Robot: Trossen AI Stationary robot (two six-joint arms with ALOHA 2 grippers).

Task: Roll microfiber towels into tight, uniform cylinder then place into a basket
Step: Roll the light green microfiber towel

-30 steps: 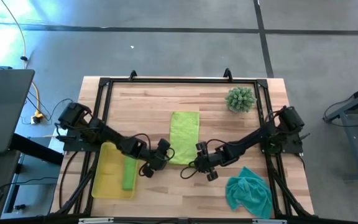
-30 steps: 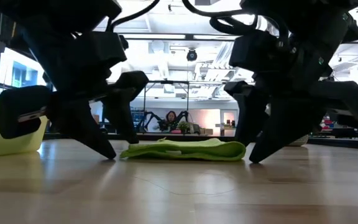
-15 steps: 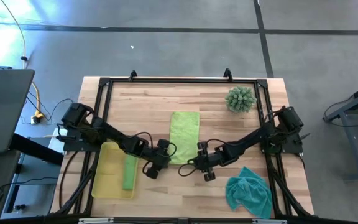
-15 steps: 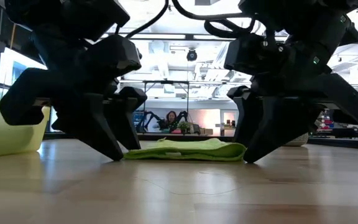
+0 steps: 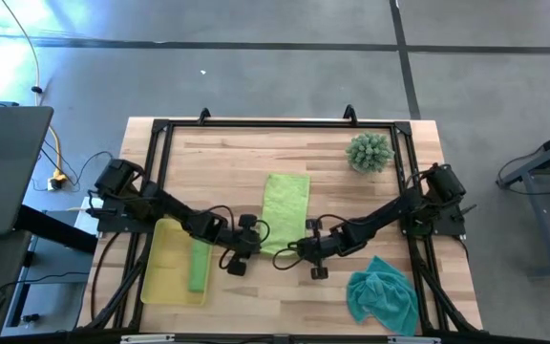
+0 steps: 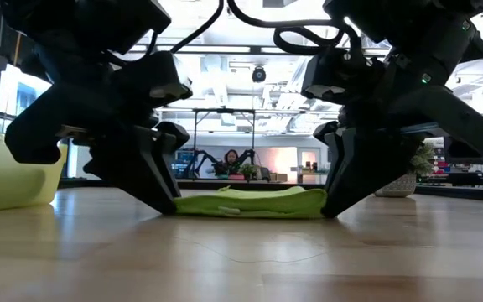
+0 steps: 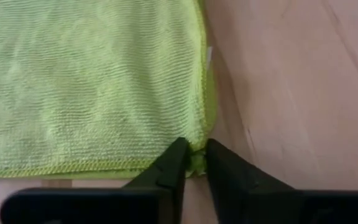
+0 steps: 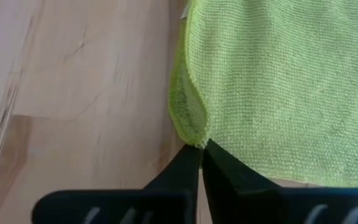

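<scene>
The left gripper point(image 7: 191, 163) is closed on one near corner of the flat towel point(image 5: 284, 211); a fold of lime cloth sits pinched between its fingertips point(image 7: 174, 163). The right gripper point(image 8: 201, 163) is clamped on the other near corner, where the cloth's edge is lifted into a small loop at the tips. In the low view both grippers reach down to the bench point(image 5: 218, 162), one at each end of the towel's near edge.

The flat towel lies at mid-bench, its long side running from the near edge toward the far edge. The basket point(image 5: 160, 277) sits at the near left corner and holds a rolled towel point(image 5: 199, 265) along its right wall. The teal towel point(image 5: 382, 292) lies crumpled at the near right corner. A spiky plant point(image 5: 369, 152) stands near the far right corner.
</scene>
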